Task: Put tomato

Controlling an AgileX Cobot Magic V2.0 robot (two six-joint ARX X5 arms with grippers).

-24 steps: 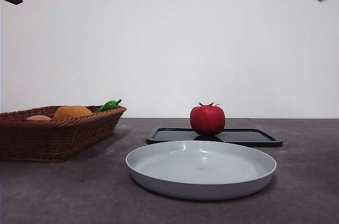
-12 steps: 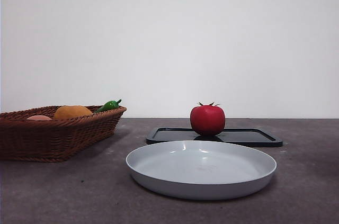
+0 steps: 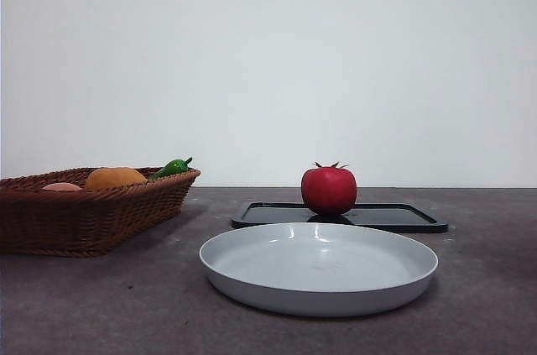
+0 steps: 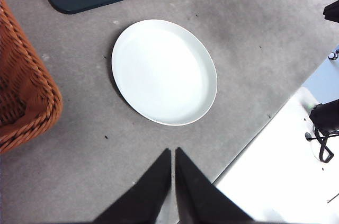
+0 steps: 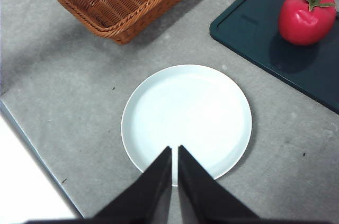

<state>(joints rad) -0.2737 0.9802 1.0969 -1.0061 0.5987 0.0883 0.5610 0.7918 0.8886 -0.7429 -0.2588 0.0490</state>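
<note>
Step in hand, as judged: the approach is only beginning, and the tomato has not yet been grasped. The right pincer (image 5: 175, 152) is hanging high above the table, its two black jaws pressed together and grasping nothing. Directly beneath its tips is lying the round, shallow white plate (image 5: 186, 121). The glossy round red tomato (image 5: 306, 17) with its small dark green spiky calyx is sitting beyond that plate and off to one side of the right pincer, well apart from it, resting upright on the flat dark rectangular tray (image 5: 254, 33).

The left pincer (image 4: 173, 155) is waiting aloft, likewise clenched and empty, with the plate lying ahead of its tips.

The next move, in my judgement, calls for one pincer to spread its jaws, travel over the tray and descend around the tomato's widest girth. The task names no destination; the white plate appears the likely one.

Condition of the tomato: skin is showing smooth and shiny, so it may be slipping under a light grip.

A woven brown wicker basket (image 5: 132, 7) is standing farther off.
</note>
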